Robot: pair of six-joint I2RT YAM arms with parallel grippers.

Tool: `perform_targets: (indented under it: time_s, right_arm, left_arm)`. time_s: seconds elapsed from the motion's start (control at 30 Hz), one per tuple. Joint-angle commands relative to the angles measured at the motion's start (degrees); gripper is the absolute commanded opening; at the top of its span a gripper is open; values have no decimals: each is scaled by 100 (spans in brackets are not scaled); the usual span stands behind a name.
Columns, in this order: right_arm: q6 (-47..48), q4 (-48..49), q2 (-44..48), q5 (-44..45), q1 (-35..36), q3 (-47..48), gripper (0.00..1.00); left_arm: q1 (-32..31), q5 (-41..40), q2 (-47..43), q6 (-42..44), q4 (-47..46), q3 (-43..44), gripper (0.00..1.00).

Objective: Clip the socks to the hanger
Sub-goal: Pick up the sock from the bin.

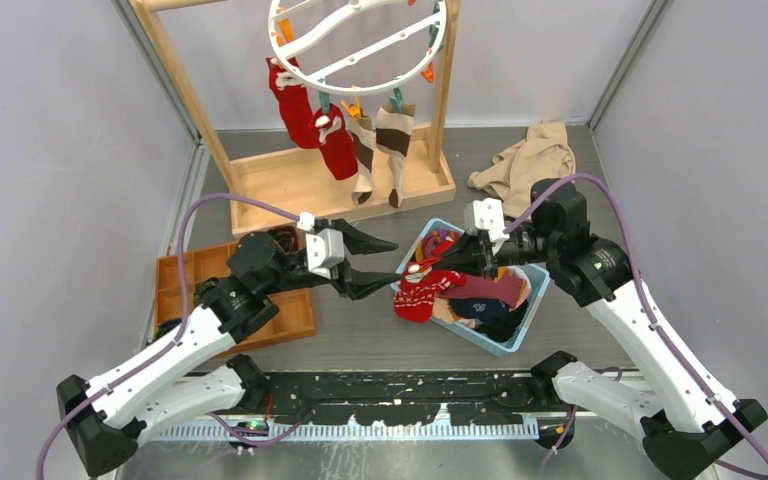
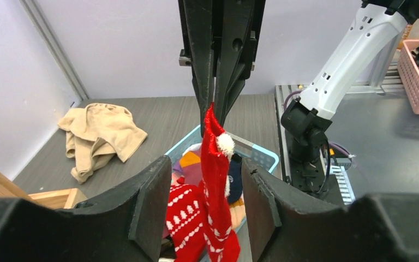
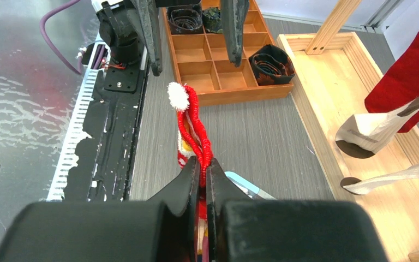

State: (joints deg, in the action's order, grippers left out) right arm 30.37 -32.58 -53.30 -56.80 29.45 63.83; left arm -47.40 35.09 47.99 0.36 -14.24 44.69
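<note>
Horizontally, right hand [image 3: 203,164] pinches red sock [image 1: 423,291]; left hand [image 1: 392,265] gapes opposite.

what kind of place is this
Probably a robot lab cell: plain wall panels box in the table, two arms bolted at its edge, a sock hanger on a wooden frame.
</note>
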Motion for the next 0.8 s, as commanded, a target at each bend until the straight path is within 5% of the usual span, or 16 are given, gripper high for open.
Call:
perform_targets:
  time_s: [0.0, 0.53, 0.77]
  right_arm:
    - [145, 32, -38, 11, -27, 261, 1]
    - [63, 47, -38, 15, -48, 305, 1]
    - [33, 50, -41, -7, -55, 288, 1]
  left_arm:
    - [-110, 47, 129, -306, -708, 67, 52]
    - [-384, -48, 936, -135, -1084, 146, 39]
    - [-392, -134, 932, -130, -965, 163, 15]
